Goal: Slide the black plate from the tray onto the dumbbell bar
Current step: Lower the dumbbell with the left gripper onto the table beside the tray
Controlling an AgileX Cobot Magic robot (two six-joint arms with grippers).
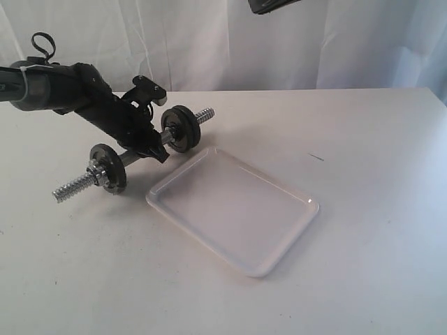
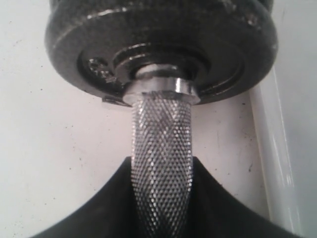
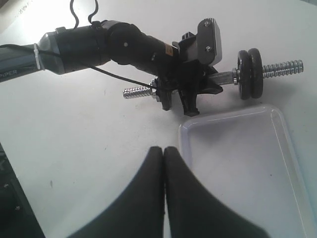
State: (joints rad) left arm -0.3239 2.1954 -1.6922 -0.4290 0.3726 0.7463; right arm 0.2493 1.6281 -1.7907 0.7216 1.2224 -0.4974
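Observation:
The dumbbell bar (image 1: 133,151) lies slanted on the white table, left of the tray (image 1: 279,241). My left gripper (image 1: 150,145) is shut on the bar's knurled middle (image 2: 162,148). Two black discs sit pressed together near the far threaded end (image 3: 283,67). The outer one looks like the black plate (image 3: 256,67), and the inner disc (image 2: 158,44) faces my left wrist camera. A single disc with a silver collar (image 1: 108,167) sits toward the near end. The tray (image 3: 292,163) holds nothing. My right gripper (image 3: 163,148) is shut and empty above the table beside the tray's corner.
The left arm (image 1: 77,87) reaches in from the left edge with a cable loop on it. A white curtain (image 1: 230,42) hangs behind the table. A dark object (image 1: 272,5) pokes in at the top edge. Bare tabletop lies right of the tray.

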